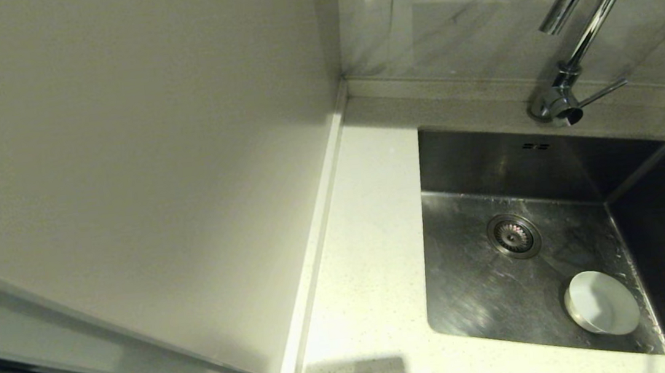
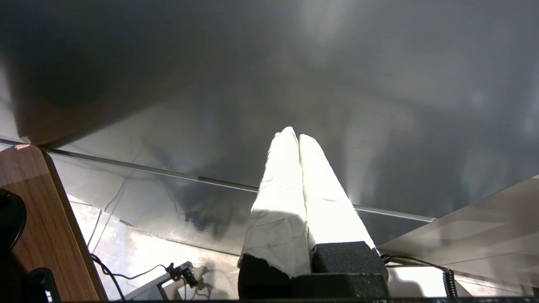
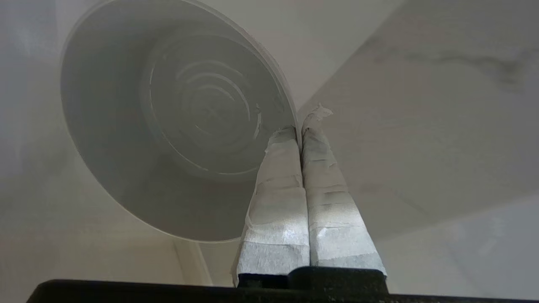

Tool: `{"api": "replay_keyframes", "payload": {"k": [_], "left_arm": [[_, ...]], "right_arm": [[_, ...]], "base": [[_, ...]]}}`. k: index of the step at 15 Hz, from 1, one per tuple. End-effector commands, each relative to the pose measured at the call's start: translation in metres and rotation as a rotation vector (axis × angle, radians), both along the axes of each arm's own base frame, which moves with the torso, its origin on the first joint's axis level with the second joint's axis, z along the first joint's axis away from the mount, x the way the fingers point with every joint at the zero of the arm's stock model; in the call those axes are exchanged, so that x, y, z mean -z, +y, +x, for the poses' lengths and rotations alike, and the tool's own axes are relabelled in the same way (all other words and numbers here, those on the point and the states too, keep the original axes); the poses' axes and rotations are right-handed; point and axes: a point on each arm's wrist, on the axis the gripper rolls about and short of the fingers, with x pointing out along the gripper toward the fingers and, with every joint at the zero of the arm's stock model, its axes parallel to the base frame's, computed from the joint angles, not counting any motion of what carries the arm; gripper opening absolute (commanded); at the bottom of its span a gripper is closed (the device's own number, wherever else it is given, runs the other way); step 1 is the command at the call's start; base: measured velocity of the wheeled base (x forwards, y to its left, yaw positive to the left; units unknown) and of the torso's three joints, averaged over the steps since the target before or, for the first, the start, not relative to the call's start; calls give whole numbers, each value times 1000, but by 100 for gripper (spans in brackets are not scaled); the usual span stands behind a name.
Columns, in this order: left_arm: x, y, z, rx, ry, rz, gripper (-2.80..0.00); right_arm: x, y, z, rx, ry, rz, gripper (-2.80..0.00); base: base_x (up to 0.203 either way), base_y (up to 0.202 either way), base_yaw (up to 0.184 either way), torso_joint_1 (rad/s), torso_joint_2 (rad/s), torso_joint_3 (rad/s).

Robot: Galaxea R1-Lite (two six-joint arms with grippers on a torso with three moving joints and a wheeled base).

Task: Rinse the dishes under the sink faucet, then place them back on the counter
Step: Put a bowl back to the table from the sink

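I have the right gripper [image 3: 300, 126] pinched on the thin rim of a pale, round, shallow bowl [image 3: 168, 122], its two tape-wrapped fingers [image 3: 278, 176] pressed together with only the rim's edge between them. The bowl hangs from that one contact, its smooth inside and ringed bottom facing the wrist camera; neither shows in the head view, so I cannot place them over the counter or basin. With so little rim in the grip, I judge slow wrist turns are wise, since a glossy glazed edge can slide out of taped pads, more so once wet.

The left gripper [image 2: 294, 136] sits parked low, its white-wrapped fingers closed on nothing, facing a dull grey panel.

Near in the head view runs the white, finely speckled stone-like counter [image 1: 371, 256], matte and flat. To its right lies the rectangular stainless steel sink [image 1: 480, 294], brushed and sharp-cornered, with a second small white round bowl [image 1: 602, 303] on its floor near the front, apart from the round drain strainer [image 1: 514, 235]. Farthest back stands the shiny chrome gooseneck faucet [image 1: 590, 17]; no water shows.
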Motion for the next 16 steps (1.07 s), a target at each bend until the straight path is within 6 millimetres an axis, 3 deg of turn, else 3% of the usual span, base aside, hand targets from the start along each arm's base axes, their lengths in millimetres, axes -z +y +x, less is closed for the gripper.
{"api": "replay_keyframes", "payload": {"k": [1, 5, 8, 10, 13, 16], "left_arm": [[1, 0, 0, -1, 3, 0, -280], [1, 0, 0, -1, 2, 0, -280], [1, 0, 0, 0, 2, 0, -280], [1, 0, 0, 0, 3, 0, -280], [1, 0, 0, 0, 3, 0, -280], [1, 0, 0, -1, 3, 0, -280]], "right_arm": [[6, 1, -9, -1, -96, -27, -280], [21, -7, -2, 16, 70, 85, -280], [39, -18, -3, 74, 401, 372, -280], [40, -17, -13, 95, 564, 620, -280], [29, -16, -22, 117, 513, 1035, -280], [49, -38, -20, 223, 465, 1333, -280]], "base": [[0, 0, 0, 0, 0, 0], [0, 0, 0, 0, 0, 0], [0, 0, 0, 0, 0, 0], [0, 0, 0, 0, 0, 0], [0, 0, 0, 0, 0, 0], [0, 0, 0, 0, 0, 0]]}}
